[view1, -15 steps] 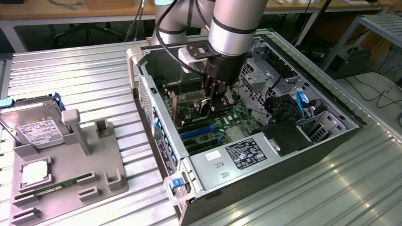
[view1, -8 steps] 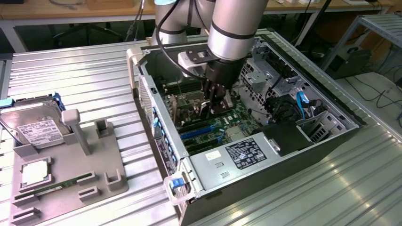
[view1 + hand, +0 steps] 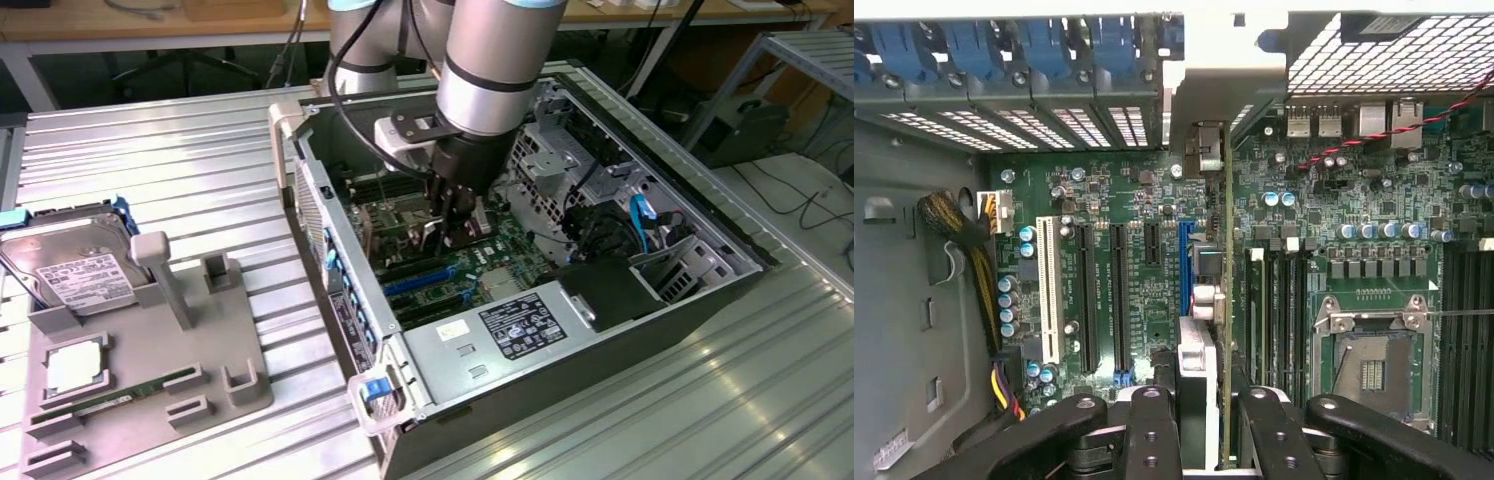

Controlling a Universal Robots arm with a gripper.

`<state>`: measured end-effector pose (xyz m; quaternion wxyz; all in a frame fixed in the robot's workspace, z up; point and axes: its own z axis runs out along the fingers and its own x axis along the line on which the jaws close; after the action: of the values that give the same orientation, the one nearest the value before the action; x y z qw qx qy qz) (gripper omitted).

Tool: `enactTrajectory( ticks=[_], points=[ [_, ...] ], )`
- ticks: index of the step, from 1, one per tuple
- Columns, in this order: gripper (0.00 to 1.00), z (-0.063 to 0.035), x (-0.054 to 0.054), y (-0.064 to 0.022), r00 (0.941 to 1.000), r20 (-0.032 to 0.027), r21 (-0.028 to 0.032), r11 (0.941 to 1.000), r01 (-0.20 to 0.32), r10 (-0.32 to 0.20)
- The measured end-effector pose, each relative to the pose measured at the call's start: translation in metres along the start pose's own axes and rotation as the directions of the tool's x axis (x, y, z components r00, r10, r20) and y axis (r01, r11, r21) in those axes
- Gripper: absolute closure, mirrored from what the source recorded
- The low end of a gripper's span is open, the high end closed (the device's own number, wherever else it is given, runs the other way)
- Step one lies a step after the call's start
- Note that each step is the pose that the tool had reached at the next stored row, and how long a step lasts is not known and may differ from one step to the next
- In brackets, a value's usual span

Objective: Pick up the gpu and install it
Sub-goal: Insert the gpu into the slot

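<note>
The end effector (image 3: 1209,412), partly closed, grips the gpu (image 3: 1228,260) edge-on. The card should stay upright, its edge lined with the blue slot (image 3: 1183,270) just below.

silver arm (image 3: 497,70), blue joint caps (image 3: 363,5), black tool (image 3: 451,230), black cable (image 3: 342,110).

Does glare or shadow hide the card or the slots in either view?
Wrist view: the perforated case panel glares white; the expansion slots are evenly lit, and the gpu shows edge-on in the gripper. Exterior view: the arm shades the inside of the case, dimming the card; the ribbed table shines.
</note>
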<state>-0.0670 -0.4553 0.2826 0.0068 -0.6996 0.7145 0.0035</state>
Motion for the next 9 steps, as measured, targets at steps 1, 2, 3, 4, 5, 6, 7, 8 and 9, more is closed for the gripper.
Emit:
enactTrajectory(
  ticks=[1,2,3,4,5,6,7,8,9],
  points=[
    [0.71,0.0006,0.0007,0.0,1.0,0.0001,0.0,1.0,0.0,0.0],
    [0.71,0.0012,0.0016,-0.0001,1.0,0.0003,0.0001,1.0,0.0,0.0],
    [0.71,0.0018,0.0023,-0.0001,1.0,0.0003,0.0001,1.0,0.0,0.0],
    [0.71,0.0025,0.0028,0.0,1.0,0.0004,0.0001,1.0,0.0,0.0],
    [0.71,0.0031,0.0031,0.0,1.0,0.0005,0.0002,1.0,0.0,0.0],
    [0.71,0.0037,0.0033,0.0001,1.0,0.0004,0.0002,1.0,0.0,0.0],
    [0.71,0.0043,0.0034,0.0002,1.0,0.0003,0.0001,1.0,0.0,0.0],
    [0.71,0.0049,0.0035,0.0004,1.0,0.0002,0.0,1.0,0.0,0.0],
    [0.71,0.0054,0.0036,0.0008,1.0,0.0002,-0.0001,1.0,0.0,0.0]
  ],
)
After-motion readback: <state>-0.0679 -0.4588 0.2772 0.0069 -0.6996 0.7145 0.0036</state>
